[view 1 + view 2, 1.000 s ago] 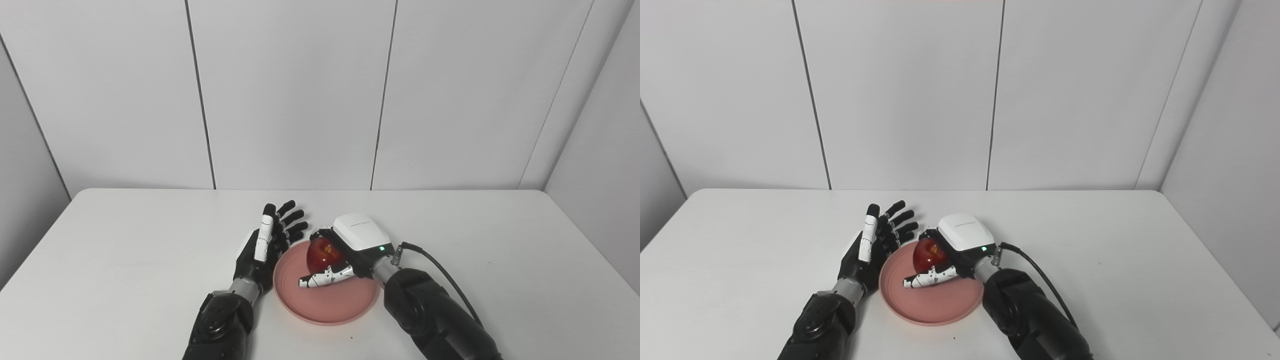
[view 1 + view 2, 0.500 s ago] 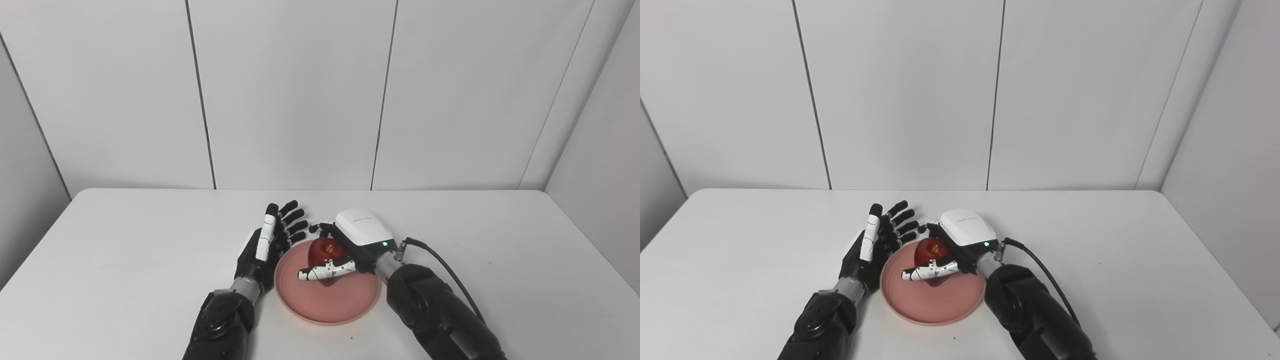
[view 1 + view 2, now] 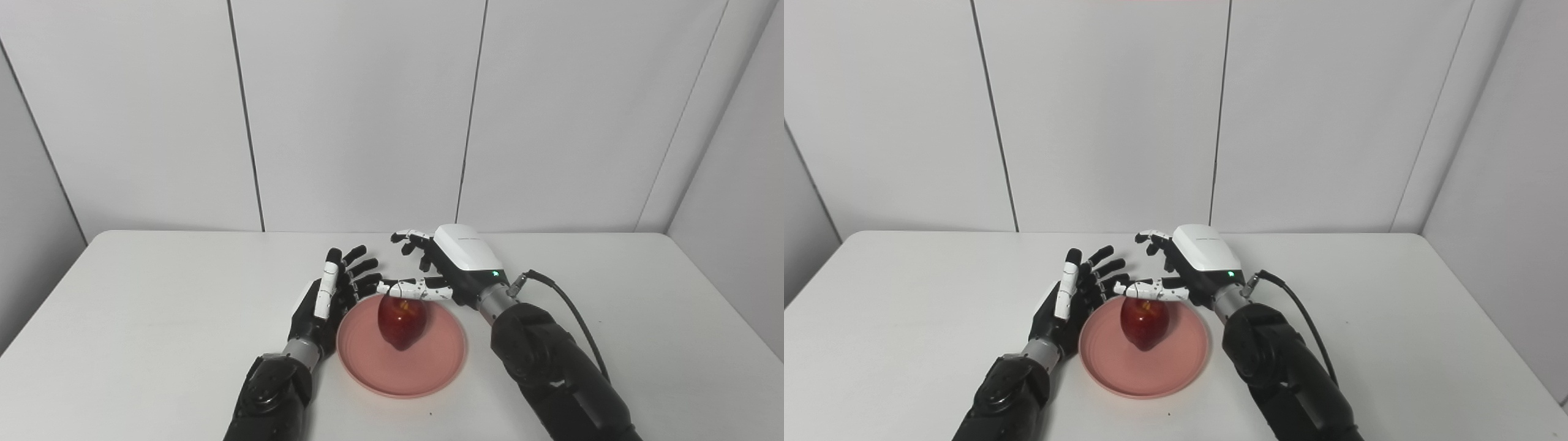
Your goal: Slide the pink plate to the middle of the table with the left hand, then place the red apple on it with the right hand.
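Note:
The pink plate (image 3: 429, 367) lies on the white table near its front middle. A red apple (image 3: 401, 321) stands upright on the plate, free of both hands. My right hand (image 3: 450, 266) hovers above and behind the apple, open, fingers spread, its thumb stretched over the apple's top. My left hand (image 3: 327, 294) rests edge-on against the plate's left rim, open with fingers straight. In the right eye view the apple (image 3: 1145, 322) sits a little left of centre on the plate (image 3: 1176, 367), with the right hand (image 3: 1191, 263) behind it and the left hand (image 3: 1069, 297) beside it.
The white table (image 3: 153, 318) spreads wide to both sides, bounded by grey wall panels at the back. A black cable (image 3: 569, 306) runs from the right wrist along the arm.
My right hand has let go of the apple, opened and lifted up and back. The apple now stands alone on the plate. The left hand has stayed put.

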Robot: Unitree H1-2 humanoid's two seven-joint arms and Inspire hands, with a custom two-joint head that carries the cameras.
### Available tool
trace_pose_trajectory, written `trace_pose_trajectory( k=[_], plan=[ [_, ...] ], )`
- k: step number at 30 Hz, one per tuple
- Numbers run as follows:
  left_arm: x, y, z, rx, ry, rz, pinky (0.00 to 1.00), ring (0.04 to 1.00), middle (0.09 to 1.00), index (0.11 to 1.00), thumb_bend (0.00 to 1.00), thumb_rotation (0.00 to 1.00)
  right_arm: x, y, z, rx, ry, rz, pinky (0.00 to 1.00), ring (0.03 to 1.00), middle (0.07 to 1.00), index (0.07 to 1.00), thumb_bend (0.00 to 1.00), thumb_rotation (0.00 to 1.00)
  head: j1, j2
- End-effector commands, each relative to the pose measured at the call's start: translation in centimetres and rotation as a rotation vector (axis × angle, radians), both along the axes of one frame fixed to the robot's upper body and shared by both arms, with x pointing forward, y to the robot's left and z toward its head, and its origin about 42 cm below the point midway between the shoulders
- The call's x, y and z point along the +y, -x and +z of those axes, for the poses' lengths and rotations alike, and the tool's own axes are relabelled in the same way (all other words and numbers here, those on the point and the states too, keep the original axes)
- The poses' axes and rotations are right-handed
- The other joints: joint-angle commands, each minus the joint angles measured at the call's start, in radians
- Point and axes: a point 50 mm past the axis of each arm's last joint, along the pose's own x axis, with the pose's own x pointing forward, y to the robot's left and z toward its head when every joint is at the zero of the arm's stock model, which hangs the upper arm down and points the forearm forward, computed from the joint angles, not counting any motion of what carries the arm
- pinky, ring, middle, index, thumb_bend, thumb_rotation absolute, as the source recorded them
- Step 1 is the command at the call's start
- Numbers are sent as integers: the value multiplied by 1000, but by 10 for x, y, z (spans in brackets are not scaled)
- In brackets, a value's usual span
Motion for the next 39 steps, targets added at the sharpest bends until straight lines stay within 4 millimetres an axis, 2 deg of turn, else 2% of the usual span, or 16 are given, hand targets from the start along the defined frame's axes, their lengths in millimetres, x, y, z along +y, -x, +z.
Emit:
trace_pose_trajectory(
  k=[1,5,8,10,13,19,25,28,30,34,39],
  plan=[
    [1,8,-18,85,-14,22,854,798,829,838,849,929,-1,-6,36,-119,-70,44,478,660,805,820,1000,994,0,1],
    [1,9,-16,74,-7,52,872,811,832,834,849,919,-9,-9,30,-35,-267,36,587,740,838,850,1000,993,4,0],
    [1,11,-16,68,3,84,866,831,840,838,844,913,-17,-13,20,54,-466,23,752,856,893,877,1000,999,3,0],
    [1,12,-17,57,-2,105,882,864,863,857,841,920,-21,-14,13,94,-581,8,826,907,918,894,1000,1000,2,1],
    [2,13,-19,43,-10,151,911,892,894,890,864,911,-28,-15,0,145,-732,-13,891,931,949,922,1000,1000,0,2],
    [5,16,-21,-22,-60,224,970,943,940,932,873,948,-41,-12,-22,248,-908,-89,896,919,945,936,1000,1000,-1,5],
    [4,17,-21,-82,-97,246,1000,998,996,994,892,963,-44,-9,-45,274,-1044,-168,905,918,946,954,993,1000,0,7],
    [5,16,-19,-98,-135,237,1000,1000,1000,1000,898,973,-44,-7,-57,287,-1074,-212,925,935,954,957,991,1000,0,8],
    [6,15,-18,-104,-175,209,1000,1000,1000,1000,926,995,-44,-7,-64,297,-1093,-225,984,967,969,955,987,1000,-1,7],
    [10,10,-15,-84,-207,170,1000,1000,1000,1000,940,993,-45,-6,-75,301,-1083,-258,999,996,977,955,980,1000,-4,9],
    [13,7,-14,-68,-220,161,1000,1000,1000,1000,911,968,-43,-1,-87,289,-1092,-296,1000,1000,978,960,952,1000,-6,11]
  ],
)
